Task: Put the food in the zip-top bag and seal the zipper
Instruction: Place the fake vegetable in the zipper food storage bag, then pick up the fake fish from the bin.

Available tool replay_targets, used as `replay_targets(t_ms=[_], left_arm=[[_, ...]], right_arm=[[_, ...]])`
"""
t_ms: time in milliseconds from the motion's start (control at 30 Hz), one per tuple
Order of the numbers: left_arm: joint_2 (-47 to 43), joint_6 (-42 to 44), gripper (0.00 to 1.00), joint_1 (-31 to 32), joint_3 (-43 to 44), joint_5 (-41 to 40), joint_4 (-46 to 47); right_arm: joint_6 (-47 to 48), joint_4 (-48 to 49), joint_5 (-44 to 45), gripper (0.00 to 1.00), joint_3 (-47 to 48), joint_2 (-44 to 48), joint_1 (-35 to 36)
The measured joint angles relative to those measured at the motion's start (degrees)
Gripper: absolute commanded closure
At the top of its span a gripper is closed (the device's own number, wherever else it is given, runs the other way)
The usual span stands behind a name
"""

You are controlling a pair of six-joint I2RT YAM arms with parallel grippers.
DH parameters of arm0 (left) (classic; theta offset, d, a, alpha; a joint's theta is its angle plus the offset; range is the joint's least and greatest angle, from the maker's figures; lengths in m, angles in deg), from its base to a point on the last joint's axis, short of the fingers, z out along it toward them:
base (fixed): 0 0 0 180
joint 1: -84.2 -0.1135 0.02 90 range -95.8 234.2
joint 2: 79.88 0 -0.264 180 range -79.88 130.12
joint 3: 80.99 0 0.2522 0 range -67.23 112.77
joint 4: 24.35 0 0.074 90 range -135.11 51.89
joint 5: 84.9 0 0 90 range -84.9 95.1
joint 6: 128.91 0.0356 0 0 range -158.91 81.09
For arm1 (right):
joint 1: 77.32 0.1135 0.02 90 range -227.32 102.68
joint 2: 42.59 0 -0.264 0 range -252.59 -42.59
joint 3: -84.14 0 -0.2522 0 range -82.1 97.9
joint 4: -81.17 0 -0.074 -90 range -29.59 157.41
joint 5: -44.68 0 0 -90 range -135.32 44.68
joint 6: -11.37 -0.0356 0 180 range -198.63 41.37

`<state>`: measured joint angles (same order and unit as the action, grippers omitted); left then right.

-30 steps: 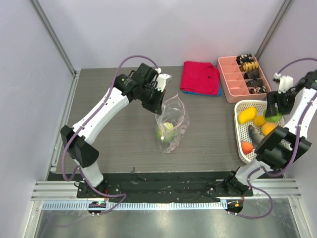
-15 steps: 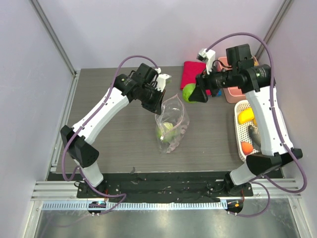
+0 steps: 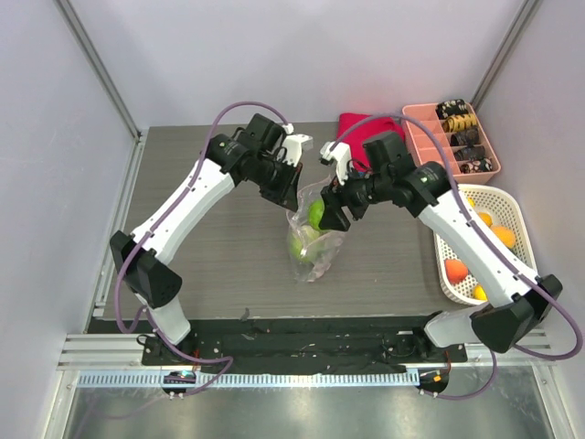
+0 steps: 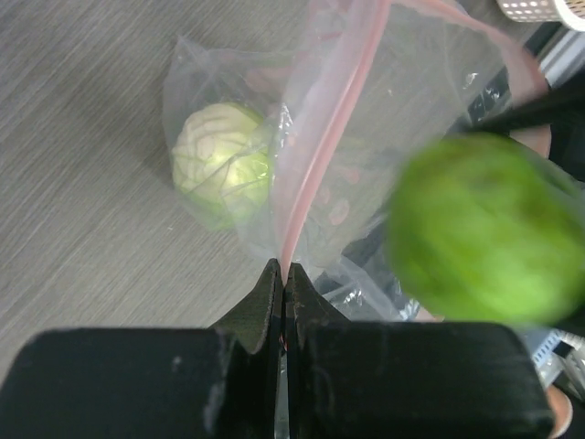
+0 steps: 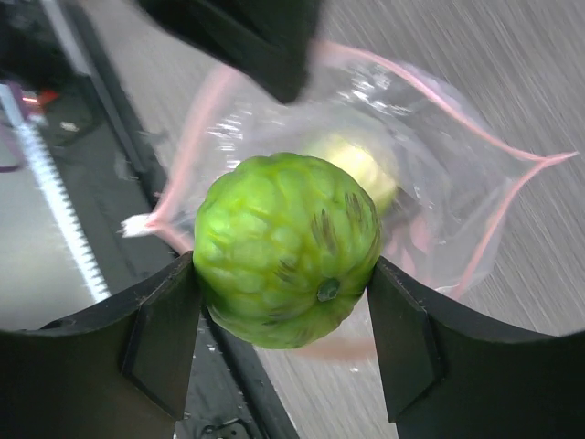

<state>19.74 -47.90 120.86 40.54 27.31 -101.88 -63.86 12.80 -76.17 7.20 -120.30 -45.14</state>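
Zip-top bag (image 5: 448, 155) half hidden by green fruit (image 5: 286, 262).

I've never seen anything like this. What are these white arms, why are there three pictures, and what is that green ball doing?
These are two robot arms bolted to a table, each ending in a two-finger gripper. One picture looks down from above; the other two come from a camera on each wrist, so they see the grip close up. The left gripper is pinched shut on the pink strip of a clear zip-top bag, holding its mouth up. The right gripper holds a green toy fruit at that mouth. A pale green toy vegetable already lies inside. Also on the table: a white basket with more toy food, a pink tray and a red cloth.
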Motion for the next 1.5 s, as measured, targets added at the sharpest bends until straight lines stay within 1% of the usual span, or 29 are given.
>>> replay_targets(t_ms=[67,133,167,200,233,267,333,367,433,467,600,767,833,900,967,1000,1067,1167,1267,1367,1433,1500], left_arm=[[0.00,-0.07,1.00,-0.28,0.00,1.84,-0.07],[-0.02,-0.09,1.00,-0.46,0.00,3.93,-0.37],[-0.07,-0.07,1.00,-0.46,0.00,5.20,-0.50],[-0.15,-0.04,1.00,-0.46,-0.09,6.08,-0.57],[-0.33,-0.02,1.00,-0.44,-0.24,7.06,-0.85],[-0.59,0.00,1.00,-0.42,-0.42,7.82,-1.16],[-1.40,0.02,1.00,-0.42,-0.83,9.29,-1.92],[-1.92,0.02,1.00,-0.42,-1.07,9.73,-2.19],[-2.80,-0.09,1.00,-0.42,-1.33,10.34,-2.67],[-3.10,-0.31,1.00,-0.42,-1.44,10.56,-2.69],[-3.21,-1.53,1.00,-0.42,-1.53,11.10,-2.60],[-2.62,-2.82,1.00,-0.44,-1.51,11.76,-2.51],[-1.99,-3.06,1.00,-0.44,-1.51,11.93,-2.49],[-1.33,-3.21,1.00,-0.44,-1.51,11.93,-2.36],[-0.90,-3.45,1.00,-0.44,-1.51,11.93,-2.14],[-0.76,-3.63,1.00,-0.44,-1.51,11.91,-2.08],[-0.72,-3.85,1.00,-0.44,-1.51,11.89,-2.01],[-0.72,-3.93,1.00,-0.44,-1.49,11.89,-1.77],[-0.72,-4.02,1.00,-0.44,-1.51,11.89,-1.68],[-0.72,-4.02,1.00,-0.44,-1.51,11.87,-1.66],[-0.72,-4.02,1.00,-0.44,-1.51,11.87,-1.66],[-0.72,-4.02,1.00,-0.44,-1.51,11.85,-1.66]], right_arm=[[0.00,1.42,3.65,0.64,-2.99,-0.76,0.04],[0.07,2.67,7.48,0.63,-3.82,-1.49,0.09],[0.09,3.58,9.22,0.62,-3.82,-1.68,0.11],[0.13,4.37,10.56,0.57,-3.82,-1.68,0.11],[0.17,5.22,12.13,0.49,-3.80,-1.64,0.11],[0.37,5.86,13.31,0.29,-3.78,-1.53,0.11],[0.79,6.54,14.69,0.20,-3.78,-1.46,0.11],[1.31,6.62,15.13,0.12,-3.80,-1.40,0.11],[1.57,6.49,15.30,0.06,-3.80,-1.36,0.11],[1.99,6.23,15.30,0.00,-3.72,-1.36,0.11],[2.71,3.48,15.06,0.00,-2.54,-1.27,0.11],[3.15,-1.20,15.32,0.00,2.82,0.26,-0.24],[3.65,-3.17,13.70,0.00,5.16,1.46,-3.06],[4.85,-5.03,11.17,0.00,6.32,3.02,-9.92],[7.69,-7.30,8.81,0.00,6.03,4.22,-19.41],[8.90,-8.11,8.13,0.01,5.29,4.63,-22.86],[13.09,-10.27,6.43,0.02,2.03,5.22,-32.89],[19.93,-14.60,5.33,0.04,-4.09,4.52,-44.30],[25.62,-17.81,5.70,0.07,-7.78,1.90,-52.19],[30.21,-17.40,8.39,0.11,-10.25,-1.16,-58.75],[31.93,-16.15,11.02,0.16,-11.93,-2.62,-61.59],[32.85,-14.34,14.03,0.18,-13.44,-4.09,-63.01]])
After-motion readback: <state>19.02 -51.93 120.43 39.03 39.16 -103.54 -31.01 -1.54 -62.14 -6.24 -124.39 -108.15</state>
